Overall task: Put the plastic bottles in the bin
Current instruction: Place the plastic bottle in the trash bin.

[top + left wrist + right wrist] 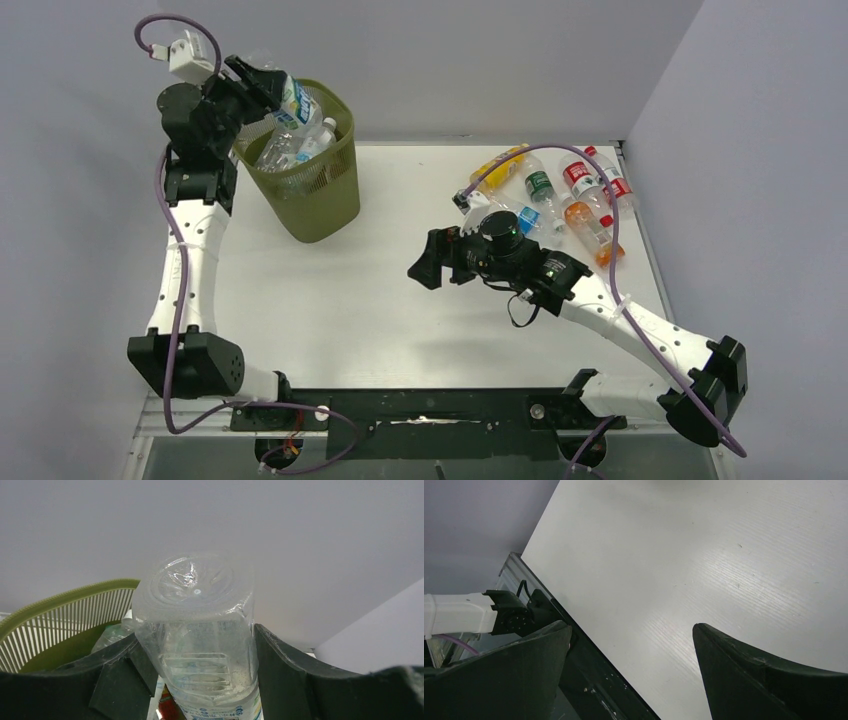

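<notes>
Left pincer [272, 86], seen from above, is clamped on a clear bottle [296, 102] with a blue-and-white label. It holds the bottle tilted over the far-left rim of the olive bin [322, 205]. More bottles [300, 146] lie inside the bin. The right pincer [425, 265] hangs over the bare middle of the table [330, 320], jaws wide apart and nothing between them, well apart from the bin. Beyond its arm a cluster of loose bottles [565, 190] lies near the far-right corner, with red, green, blue and orange among them.

From the left wrist, the clear bottle [195, 605] points its base at the grey wall [300, 530]. Both dark fingers [285, 665] press its sides, and the bin's ribbed rim [60, 605] sits lower left.

From the right wrist, the fingers [744, 680] stand apart over bare table [704, 555]. A white arm segment [454, 614] shows at the left edge.
</notes>
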